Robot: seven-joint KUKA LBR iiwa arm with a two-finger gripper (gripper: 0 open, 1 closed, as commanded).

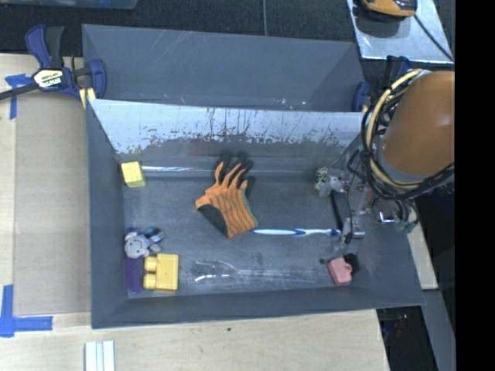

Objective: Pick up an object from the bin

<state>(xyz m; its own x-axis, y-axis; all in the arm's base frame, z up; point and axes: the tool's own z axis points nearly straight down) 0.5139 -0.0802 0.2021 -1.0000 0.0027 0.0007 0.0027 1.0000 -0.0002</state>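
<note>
Yellow toy brick lies front-left. At front-right, a pink block sits just beside the gripper, which hangs at the right end of the blue toothbrush. An orange glove lies at its other end. I cannot tell if the jaws are open.

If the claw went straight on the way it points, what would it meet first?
Probably the right end of the blue toothbrush, which lies right at the tip of the claw. Depth is unclear, so it might land on the bin floor beside it instead.

Grey bin, orange glove with dark stripes, yellow cube, yellow brick, pink block, blue-and-white toothbrush
</note>
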